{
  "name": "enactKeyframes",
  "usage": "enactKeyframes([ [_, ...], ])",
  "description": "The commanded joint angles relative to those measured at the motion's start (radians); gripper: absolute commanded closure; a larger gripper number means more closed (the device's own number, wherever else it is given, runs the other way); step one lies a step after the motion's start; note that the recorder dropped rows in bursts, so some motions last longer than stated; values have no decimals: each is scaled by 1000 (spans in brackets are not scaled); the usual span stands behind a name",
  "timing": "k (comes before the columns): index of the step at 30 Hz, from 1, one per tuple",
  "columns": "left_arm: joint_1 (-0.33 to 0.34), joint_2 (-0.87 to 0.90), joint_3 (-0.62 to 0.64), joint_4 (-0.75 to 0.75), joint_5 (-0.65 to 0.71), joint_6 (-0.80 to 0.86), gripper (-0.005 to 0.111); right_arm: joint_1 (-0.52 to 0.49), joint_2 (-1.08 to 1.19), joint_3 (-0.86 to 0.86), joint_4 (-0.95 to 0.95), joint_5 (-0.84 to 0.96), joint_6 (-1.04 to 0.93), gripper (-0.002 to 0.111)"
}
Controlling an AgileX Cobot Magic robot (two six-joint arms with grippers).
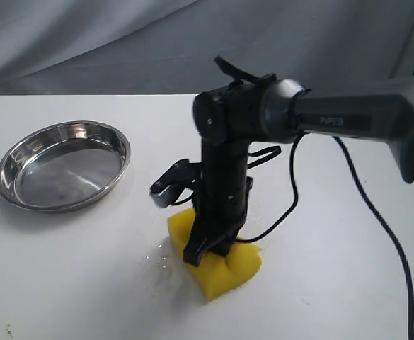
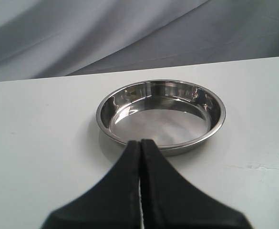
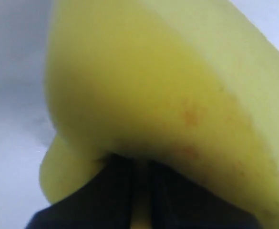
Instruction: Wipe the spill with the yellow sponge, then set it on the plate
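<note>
Firmly right end effector (image 1: pixel 210 253) pinches yellow sponge (image 1: pixel 229 273); left end effector (image 2: pixel 140 144) sits clenched.

The yellow sponge (image 1: pixel 229 273) sits flat on the white bench, a thick bright foam block pinched from above by the right tool (image 1: pixel 210 251), whose fingers press close together and dent its top. Up close, its face carries a few faint orange-brown flecks (image 3: pixel 191 117). The spill (image 1: pixel 161 259) is down to a thin glinting film and small droplets on the bench, just beside the sponge on the side away from that tool's arm. The plate (image 1: pixel 64 176), a round shiny steel dish with a raised rim, lies upright and bare, well apart from the right tool and just ahead of the closed left tool (image 2: pixel 140 143).
</note>
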Motion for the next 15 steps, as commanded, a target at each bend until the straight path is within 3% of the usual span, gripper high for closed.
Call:
enactKeyframes([
  [1,-6,-4,4,-8,-8,-1,107,123,32,19,108,-23,-35,108],
  [5,-6,-4,4,-8,-8,-1,107,172,32,19,101,-162,-38,108],
  [10,-6,-4,4,-8,-8,-1,107,158,32,19,66,-315,-6,108],
  [15,-6,-4,4,-8,-8,-1,107,112,3,19,-136,-327,154,108],
])
